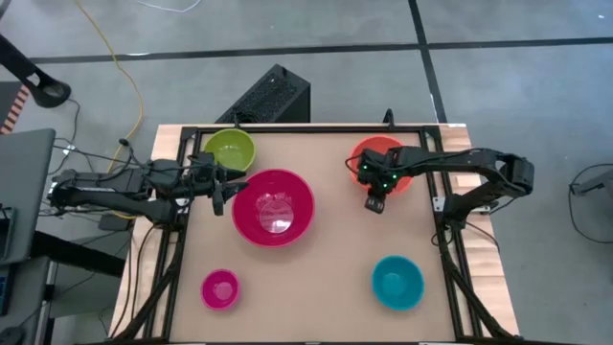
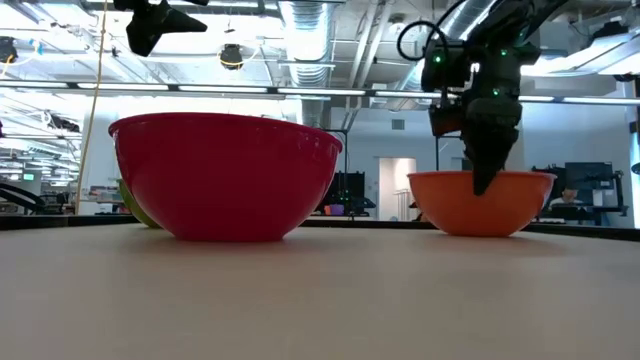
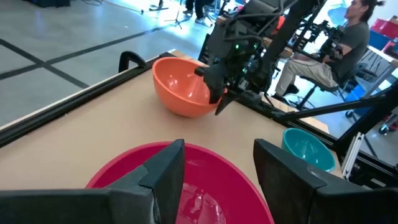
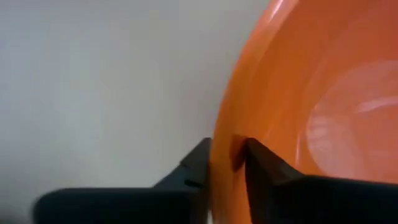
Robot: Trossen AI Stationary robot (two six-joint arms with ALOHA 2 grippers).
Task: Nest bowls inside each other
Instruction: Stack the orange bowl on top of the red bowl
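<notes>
Orange bowl (image 1: pixel 383 161) sits at the table's (image 1: pixel 326 287) far right, and your right gripper (image 4: pixel 225 163) has its fingers pinched on the rim, one inside and one outside. Your left gripper (image 1: pixel 222 192) hangs above the near edge of the big magenta bowl (image 1: pixel 275 206), fingers partly open, holding nothing. You have the green bowl (image 1: pixel 230 150) just behind that arm at the far left, a small pink bowl (image 1: pixel 219 288) at the near left and the teal bowl (image 1: pixel 397 282) at the near right, each standing apart.
</notes>
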